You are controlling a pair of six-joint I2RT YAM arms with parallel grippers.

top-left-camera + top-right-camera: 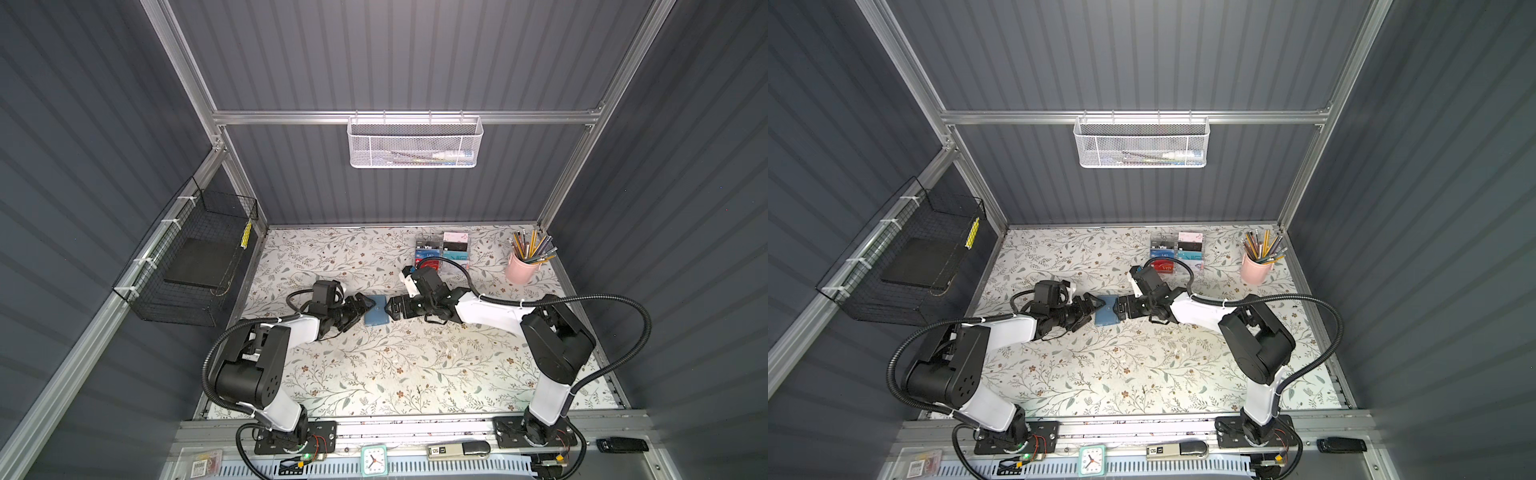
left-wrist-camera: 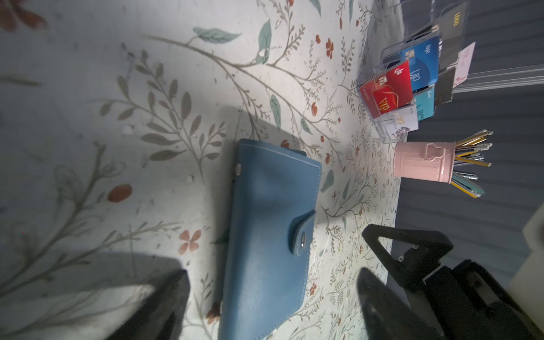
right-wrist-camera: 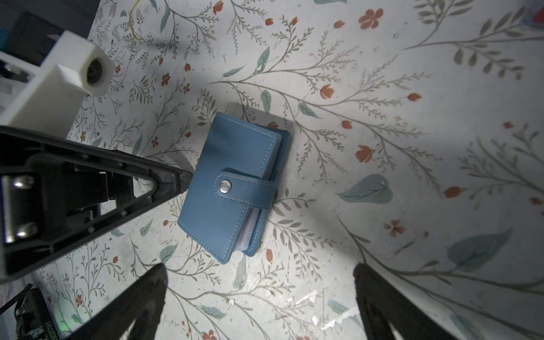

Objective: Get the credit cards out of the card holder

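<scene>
Obs.: the card holder, slate-blue, is shut and lies flat near the middle of the floral surface. Its long axis runs roughly 12 to 6 in both top views. The closure tab is snapped down over the cover and wraps round the open edge. That edge faces 3 o'clock and the spine faces 9. Pale sleeve edges show at the open edge. No credit cards can be seen inside, and none are out yet.

At the holder's 9 o'clock is the left claw, jaws apart. In the left wrist view the holder's near end runs in between its two fingers. In the right wrist view one of its fingertips sits right at the spine edge; whether it touches, cannot tell. No clamp on anything is visible.

At 3 o'clock is the right claw, jaws wide apart and empty. In its own wrist view the holder lies ahead of the fingertips, not between them.

Judgement: both claws are just beside the holder, but the tab is on the right claw's side. Unsnapping likely falls to that claw, working from 3 toward 9, with the left bracing the spine. Unbraced, the holder may slide toward 9.

Farther out, a clear acrylic card rack stands at 1 o'clock, well apart. A pink pencil cup stands at 2 o'clock, farther still.
</scene>
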